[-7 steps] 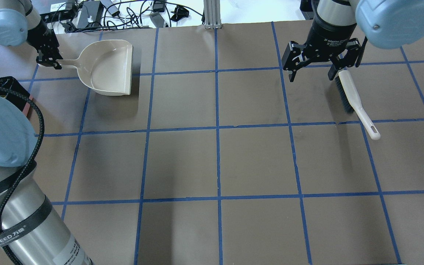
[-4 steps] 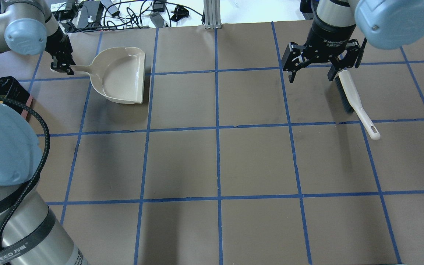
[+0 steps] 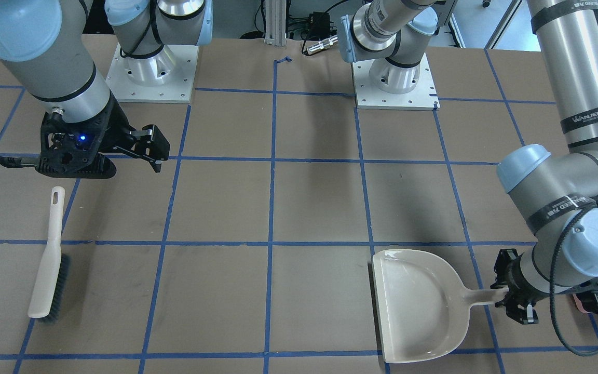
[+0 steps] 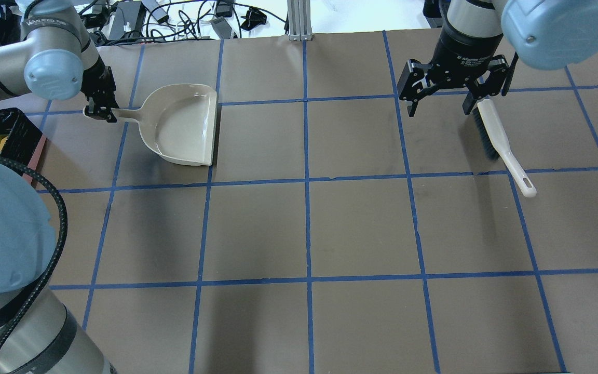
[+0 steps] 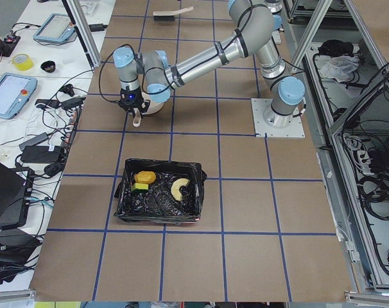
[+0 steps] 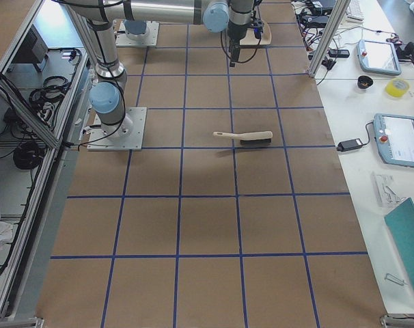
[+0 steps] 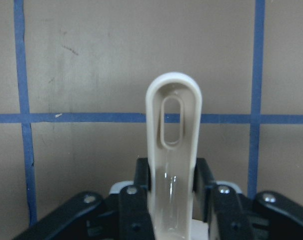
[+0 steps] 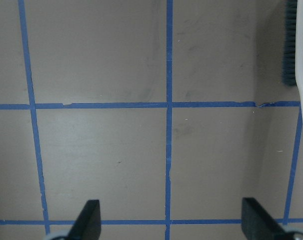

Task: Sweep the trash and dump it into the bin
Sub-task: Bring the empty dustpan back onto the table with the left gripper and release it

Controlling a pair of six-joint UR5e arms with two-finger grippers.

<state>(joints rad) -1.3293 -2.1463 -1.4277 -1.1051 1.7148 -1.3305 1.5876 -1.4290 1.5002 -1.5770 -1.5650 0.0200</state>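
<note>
The trash lies inside the bin (image 5: 157,217), pink and lined with a black bag: a golden-brown lump (image 5: 145,176), a yellow wedge (image 5: 140,187) and a pale crescent rind (image 5: 180,187). The bin also shows at the left edge of the overhead view (image 4: 16,127). My left gripper (image 4: 100,111) is shut on the handle (image 7: 174,145) of an empty beige dustpan (image 4: 185,124), held beside the bin. My right gripper (image 4: 442,106) is open and empty above the table, its right finger close to the head of a cream brush (image 4: 491,132) lying flat.
Brown table with a blue tape grid. Cables and power supplies (image 4: 138,18) lie past the far edge. An aluminium post (image 4: 299,21) stands at the far middle. The two arm bases (image 3: 151,67) stand on the robot's side.
My left arm has carried the dustpan to the right and a little nearer the robot, away from the bin. The right gripper and the brush have not moved.
</note>
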